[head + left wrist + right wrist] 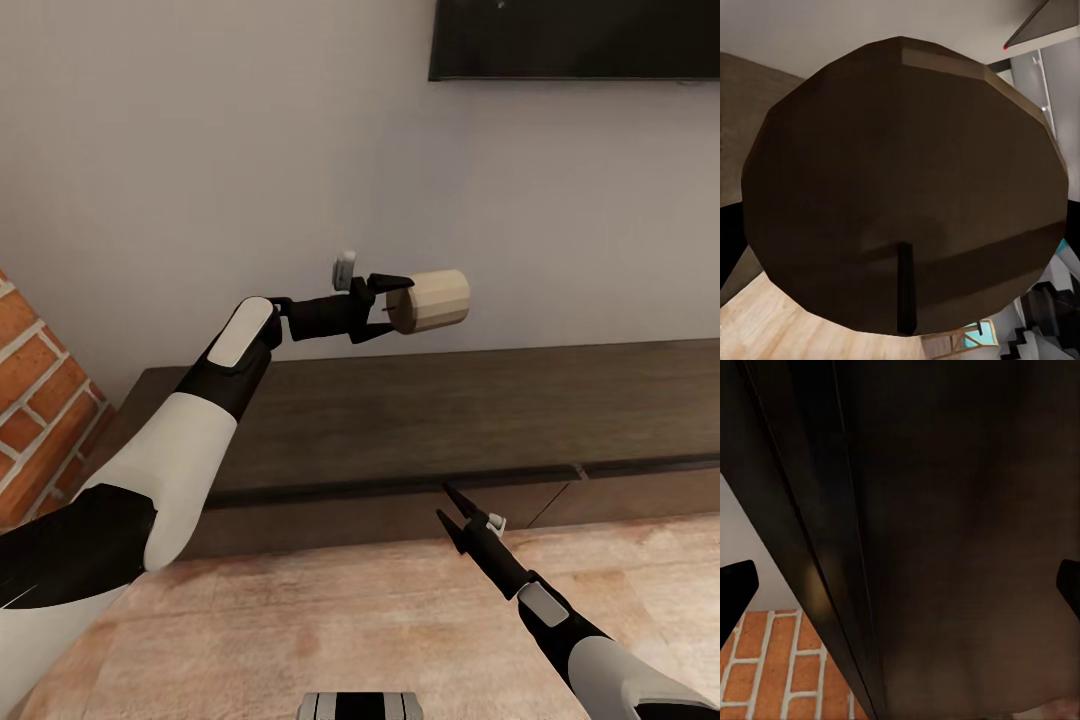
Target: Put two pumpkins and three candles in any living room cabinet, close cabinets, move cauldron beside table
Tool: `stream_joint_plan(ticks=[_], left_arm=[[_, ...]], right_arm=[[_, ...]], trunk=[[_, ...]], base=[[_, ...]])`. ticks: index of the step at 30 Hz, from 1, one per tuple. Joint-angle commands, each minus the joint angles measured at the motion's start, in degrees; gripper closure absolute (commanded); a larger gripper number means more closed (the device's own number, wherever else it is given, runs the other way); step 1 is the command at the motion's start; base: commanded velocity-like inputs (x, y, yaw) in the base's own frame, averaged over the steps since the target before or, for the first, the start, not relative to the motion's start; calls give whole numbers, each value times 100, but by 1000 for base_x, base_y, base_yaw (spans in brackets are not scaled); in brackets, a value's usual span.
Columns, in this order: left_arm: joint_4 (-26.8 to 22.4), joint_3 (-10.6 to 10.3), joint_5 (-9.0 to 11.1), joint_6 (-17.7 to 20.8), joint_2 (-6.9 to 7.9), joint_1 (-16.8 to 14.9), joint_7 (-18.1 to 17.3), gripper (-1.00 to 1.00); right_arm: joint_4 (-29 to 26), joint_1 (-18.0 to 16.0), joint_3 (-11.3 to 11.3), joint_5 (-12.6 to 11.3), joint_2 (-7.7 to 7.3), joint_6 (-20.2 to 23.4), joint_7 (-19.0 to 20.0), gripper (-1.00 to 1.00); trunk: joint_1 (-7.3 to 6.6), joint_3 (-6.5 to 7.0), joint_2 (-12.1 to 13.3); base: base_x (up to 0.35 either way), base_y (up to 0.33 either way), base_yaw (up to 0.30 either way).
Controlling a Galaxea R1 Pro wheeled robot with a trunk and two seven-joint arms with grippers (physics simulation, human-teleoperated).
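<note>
My left gripper (pixel 393 300) is shut on a tan candle (pixel 430 300), held sideways in the air above the flat top of the long dark-brown cabinet (pixel 450 410). In the left wrist view the candle's round end face (pixel 900 187), with its small dark wick, sits close to the camera. My right gripper (pixel 447 505) is open and empty, low down just in front of the cabinet's front panels. The right wrist view looks along the dark cabinet front (pixel 945 510), with the two fingertips (pixel 735 585) spread wide apart.
A dark TV (pixel 570 40) hangs on the pale wall above the cabinet at the right. A brick wall (pixel 30 400) stands at the left, close to the cabinet's end. Light wooden floor (pixel 350 620) lies between me and the cabinet.
</note>
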Motion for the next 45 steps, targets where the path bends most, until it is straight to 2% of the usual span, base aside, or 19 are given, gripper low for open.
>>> stream_joint_plan(ticks=[1, 4, 13, 44, 45], left_arm=[[3, 0, -26, 9, 0, -4, -41, 100], [3, -1, -26, 4, 0, -4, -41, 100], [3, -181, -26, 3, 0, -4, -34, 100], [3, -193, -27, 3, 7, -4, -34, 100], [3, -193, -27, 3, 8, -4, -33, 100]], right_arm=[[2, -2, -5, -24, -1, 56, 11, -100], [2, -2, -7, -24, -1, 53, 11, -100], [2, -2, -7, -24, -1, 52, 11, -100], [2, -2, -7, -23, -1, 52, 11, -100], [2, -2, -7, -23, -1, 52, 11, 100]], trunk=[[-1, -4, -2], [-1, -4, -2], [-1, -4, -2], [-1, -4, -2], [-1, -4, -2]], base=[[0, 0, 0], [0, 0, 0], [0, 0, 0], [34, 19, 0], [0, 0, 0]])
